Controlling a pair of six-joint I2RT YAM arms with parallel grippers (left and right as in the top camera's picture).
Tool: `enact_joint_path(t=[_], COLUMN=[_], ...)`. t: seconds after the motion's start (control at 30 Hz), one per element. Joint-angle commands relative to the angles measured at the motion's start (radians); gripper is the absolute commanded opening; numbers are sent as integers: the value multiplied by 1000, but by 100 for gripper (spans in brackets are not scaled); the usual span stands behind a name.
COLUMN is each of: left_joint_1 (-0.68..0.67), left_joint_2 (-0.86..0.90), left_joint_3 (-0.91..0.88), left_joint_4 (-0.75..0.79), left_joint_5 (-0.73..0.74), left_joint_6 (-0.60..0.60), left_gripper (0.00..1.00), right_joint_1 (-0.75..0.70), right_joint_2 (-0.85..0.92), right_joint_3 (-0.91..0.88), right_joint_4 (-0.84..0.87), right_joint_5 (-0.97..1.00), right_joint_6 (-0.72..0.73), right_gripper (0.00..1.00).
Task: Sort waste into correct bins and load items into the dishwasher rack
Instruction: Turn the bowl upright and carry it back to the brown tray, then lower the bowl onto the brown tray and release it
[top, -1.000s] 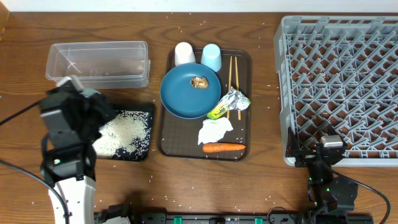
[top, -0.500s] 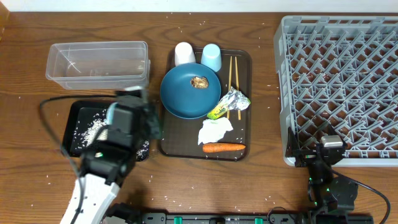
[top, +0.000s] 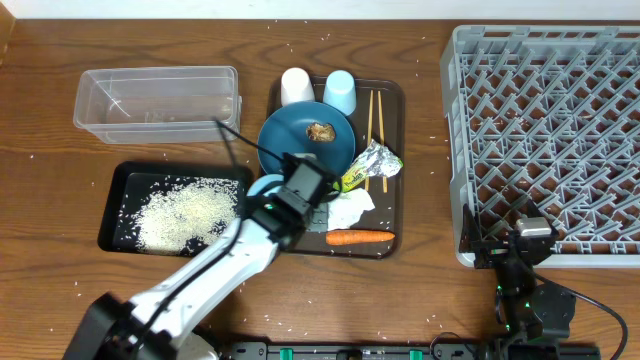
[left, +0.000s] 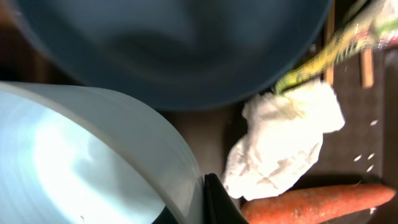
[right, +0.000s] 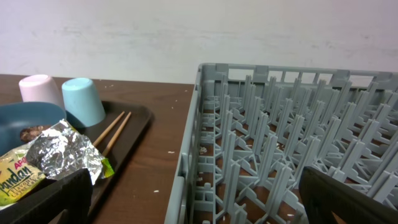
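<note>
Where one carrot (top: 360, 237) lies, one tissue (top: 356, 204) (crumpled) sits.

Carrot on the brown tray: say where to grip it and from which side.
Take the carrot at mid-length from straight above, closing across its narrow width. It lies flat along the tray's near edge, with the tissue close beside one end, so the middle is likely clearest.

Left arm (top: 200, 275): stretched from 7 o'clock toward centre.
Left hand (top: 285, 190): clamped on light blue bowl (top: 262, 186).
Right arm (top: 535, 300): folded at 5 o'clock.
Right hand (top: 530, 235): jaws wide apart.
</note>
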Motion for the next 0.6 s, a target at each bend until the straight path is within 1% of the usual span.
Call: enact_joint_path(t=[0.0,0.1,0.57], left_joint_1=[-34,-48,-50], left_joint_2=[40,57,57], left_joint_3=[18,17,17], left_joint_4=[8,3,-32], left_joint_5=[-9,-6,33], left_joint_6=[-31,-49,-52], left_gripper=[6,6,7], right_joint_1=[15,15,15], right_joint_2=[-2,-2,-2], right_joint_3=[-2,-2,-2], right_joint_4=[-3,-3,-3], right_joint_5=[3,3,3], right_joint_6=[0,0,0], right_gripper=[99,99,99])
